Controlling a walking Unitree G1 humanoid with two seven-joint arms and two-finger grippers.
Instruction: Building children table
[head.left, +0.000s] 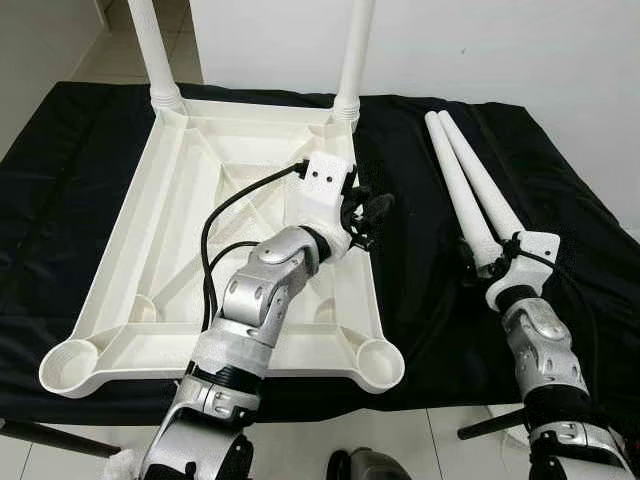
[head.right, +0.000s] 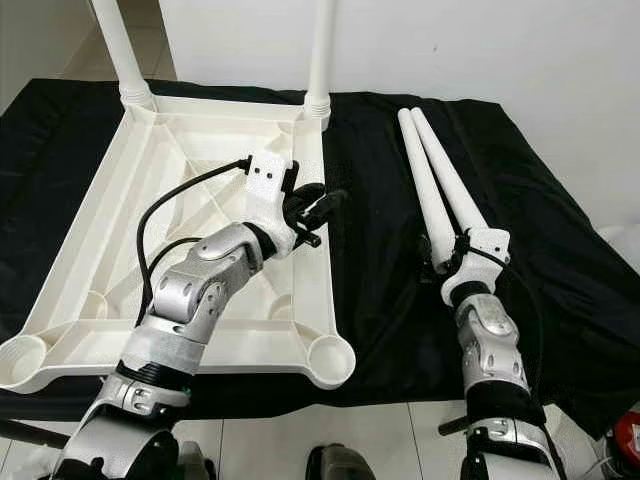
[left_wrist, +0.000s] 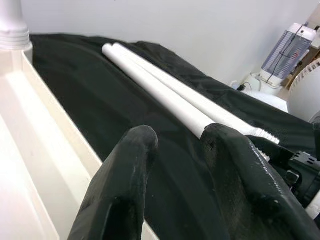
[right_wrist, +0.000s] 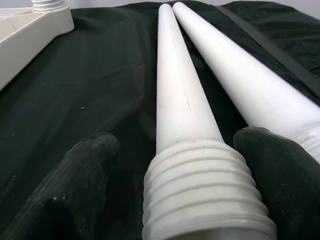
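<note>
My right gripper (right_wrist: 175, 185) straddles, fingers spread, the threaded end of the nearer leg (right_wrist: 182, 100), which runs straight ahead; left gripper (head.left: 370, 215) hovers open.

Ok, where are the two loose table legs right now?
The two loose legs lie side by side on the black cloth, right of the upturned tabletop, with the right gripper open around the threaded end of one.
</note>
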